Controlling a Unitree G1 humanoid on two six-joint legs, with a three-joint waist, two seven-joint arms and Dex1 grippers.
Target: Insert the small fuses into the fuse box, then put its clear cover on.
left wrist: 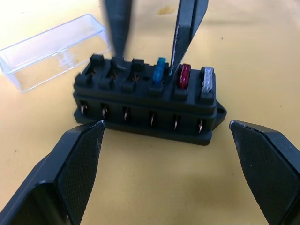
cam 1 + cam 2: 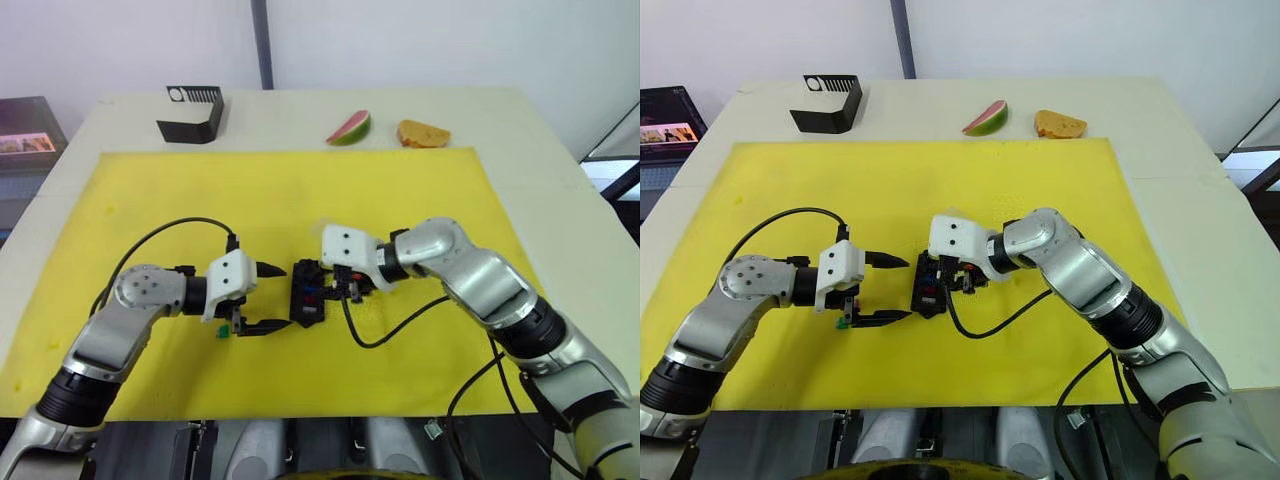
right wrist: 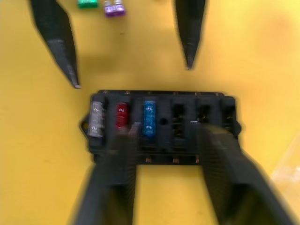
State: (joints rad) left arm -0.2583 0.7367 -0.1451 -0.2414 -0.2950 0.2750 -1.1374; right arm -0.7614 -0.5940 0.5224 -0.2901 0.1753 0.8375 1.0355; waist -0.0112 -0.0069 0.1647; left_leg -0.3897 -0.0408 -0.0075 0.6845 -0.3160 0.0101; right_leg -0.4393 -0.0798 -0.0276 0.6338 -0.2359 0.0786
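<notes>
1. The desk carries a yellow mat. On the mat we see the fuse box between the two hands, with the clear cover lying open side up just beside it, on its far side from the left hand.
2. Three of the small fuses are seated in one row of the fuse box: a blue fuse, a red fuse and a grey fuse. The other three slots of that row stand empty. A green fuse and a purple fuse lie loose on the mat near the left hand.
3. The right hand is over the fuse box, its fingers parted about two slots wide, one tip between the blue and red fuses; we see nothing held.
4. The left hand hangs just beside the fuse box, wide open and empty.
5. We judge the step in hand to be seating the blue fuse. To do it well, press straight down on its top until level with its neighbours, keeping the box from sliding, before fetching a loose fuse.
</notes>
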